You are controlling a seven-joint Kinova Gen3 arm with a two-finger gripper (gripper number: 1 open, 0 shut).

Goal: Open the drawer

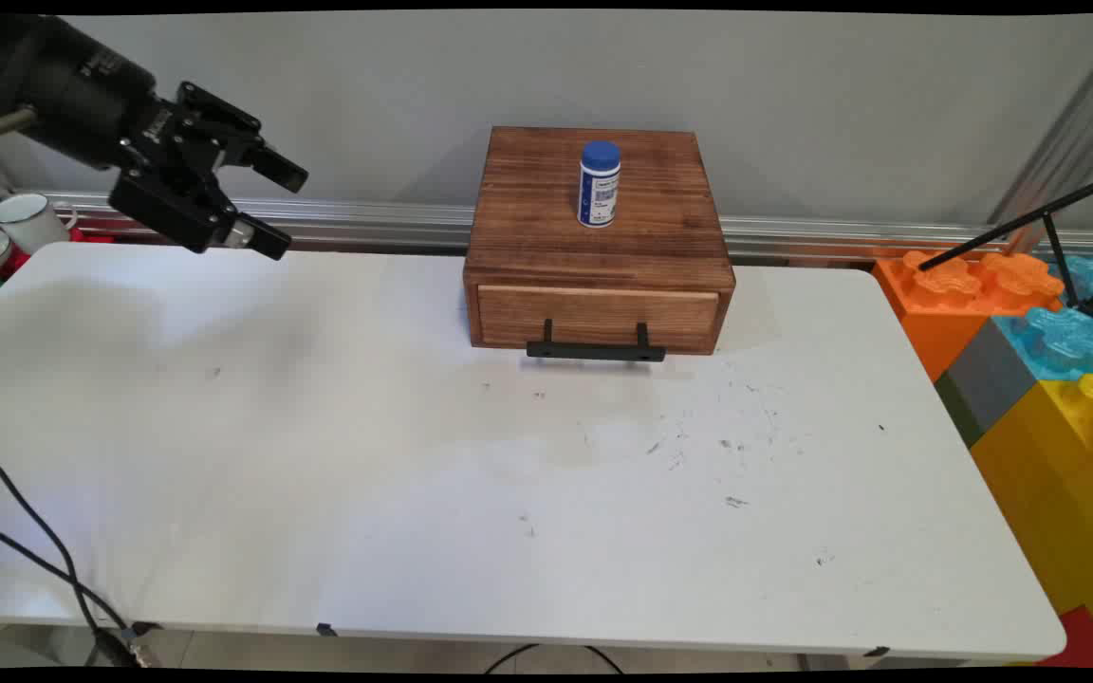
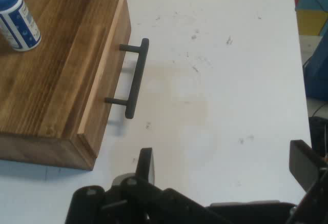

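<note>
From my remote seat: wooden drawer box [image 1: 599, 242] is my landmark, sitting at the far side of the white table [image 1: 414, 474]; its drawer front [image 1: 598, 316] looks pushed in flush, black handle [image 1: 596, 349] untouched; a white bottle with blue cap [image 1: 599, 185] stands upright on top of the box, toward its rear; nothing has visibly been handled, so as I read it everything is left to do. Gripper [image 1: 279, 211] hangs in the air well to the left of the box, above the table's far left corner, aimed toward the box; jaws spread wide, holding nothing, touching nothing; in the hand view the box, handle [image 2: 136, 78] and bottle [image 2: 16, 21] lie ahead, fingers [image 2: 145, 165] apart. A white mug [image 1: 29, 221] sits beyond the table, far left of the box; coloured blocks [image 1: 1030, 341] far right of it.
</note>
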